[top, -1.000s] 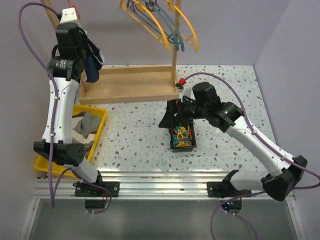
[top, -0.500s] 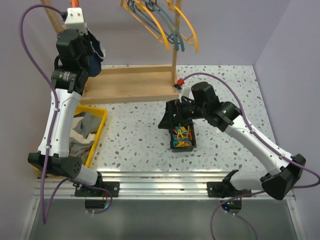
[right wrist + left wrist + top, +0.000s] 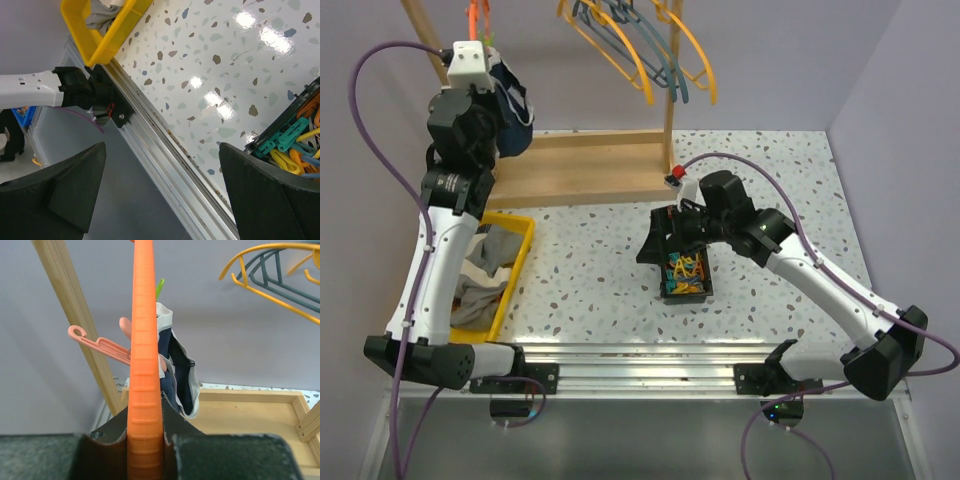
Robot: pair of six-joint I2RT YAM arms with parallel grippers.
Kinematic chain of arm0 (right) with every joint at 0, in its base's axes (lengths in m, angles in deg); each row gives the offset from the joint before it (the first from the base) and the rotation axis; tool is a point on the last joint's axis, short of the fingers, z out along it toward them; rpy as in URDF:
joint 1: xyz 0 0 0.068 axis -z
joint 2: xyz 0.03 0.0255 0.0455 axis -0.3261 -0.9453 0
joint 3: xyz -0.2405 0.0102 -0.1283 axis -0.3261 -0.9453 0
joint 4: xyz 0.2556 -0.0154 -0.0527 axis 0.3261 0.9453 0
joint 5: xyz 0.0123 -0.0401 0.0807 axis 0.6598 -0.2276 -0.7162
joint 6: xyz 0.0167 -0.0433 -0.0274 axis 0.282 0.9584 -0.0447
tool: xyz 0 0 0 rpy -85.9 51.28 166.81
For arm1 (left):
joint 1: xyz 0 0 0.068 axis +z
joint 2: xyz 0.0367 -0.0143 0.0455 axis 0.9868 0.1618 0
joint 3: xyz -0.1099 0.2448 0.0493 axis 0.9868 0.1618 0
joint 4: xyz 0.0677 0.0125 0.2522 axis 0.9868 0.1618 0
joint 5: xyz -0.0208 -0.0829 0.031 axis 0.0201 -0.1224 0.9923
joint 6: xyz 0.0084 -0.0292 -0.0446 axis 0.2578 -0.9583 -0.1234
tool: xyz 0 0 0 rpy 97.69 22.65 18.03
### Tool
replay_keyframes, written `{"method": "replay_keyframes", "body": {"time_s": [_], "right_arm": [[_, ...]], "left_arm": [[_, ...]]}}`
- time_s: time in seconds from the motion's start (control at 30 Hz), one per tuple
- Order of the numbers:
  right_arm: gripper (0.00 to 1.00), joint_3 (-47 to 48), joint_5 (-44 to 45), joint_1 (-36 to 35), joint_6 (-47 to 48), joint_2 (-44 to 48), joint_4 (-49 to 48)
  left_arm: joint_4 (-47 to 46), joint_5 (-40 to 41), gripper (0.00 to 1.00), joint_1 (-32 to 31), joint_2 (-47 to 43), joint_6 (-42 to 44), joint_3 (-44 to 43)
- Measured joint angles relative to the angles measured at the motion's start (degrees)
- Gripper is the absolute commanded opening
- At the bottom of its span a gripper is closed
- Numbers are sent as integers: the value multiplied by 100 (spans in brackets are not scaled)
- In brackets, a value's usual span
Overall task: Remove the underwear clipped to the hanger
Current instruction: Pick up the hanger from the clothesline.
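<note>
My left gripper (image 3: 145, 415) is shut on the ribbed orange hanger (image 3: 145, 340), which runs straight up between its jaws. A dark navy underwear (image 3: 177, 370) with light trim hangs limp just right of that hanger bar, with a green clip (image 3: 159, 288) at its top. From above, the left gripper (image 3: 485, 75) is raised high at the back left, the navy underwear (image 3: 512, 100) beside it. Grey underwear (image 3: 495, 245) lies in the yellow bin (image 3: 520, 255). My right gripper (image 3: 665, 235) stands open with nothing in it, over the black clip box (image 3: 686, 275).
A wooden rack with a tray base (image 3: 590, 165) stands at the back; yellow and teal hangers (image 3: 660, 50) hang from its post. A pink clip (image 3: 102, 346) sits behind the orange hanger. The right wrist view shows the table's rail (image 3: 165, 150) and the bin's corner (image 3: 107, 35).
The left arm has lifted the orange hanger and the navy underwear higher and slightly to the front. The right arm has barely moved over the clip box.
</note>
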Motion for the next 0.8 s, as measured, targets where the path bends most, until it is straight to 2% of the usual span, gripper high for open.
{"method": "replay_keyframes", "body": {"time_s": [0.2, 0.37, 0.57, 0.8], "right_arm": [[98, -26, 0, 0, 7, 4, -28], [98, -26, 2, 0, 2, 26, -39], [98, -20, 2, 0, -24, 125, -162], [98, 101, -2, 0, -212, 234, -426]], "left_arm": [[-79, -234, 0, 0, -461, -68, 238], [162, -896, 0, 0, -1443, -542, 1034], [997, -1707, 0, 0, -2704, -1388, 1659], [1882, -2771, 0, 0, -3296, -2317, 1888]]}}
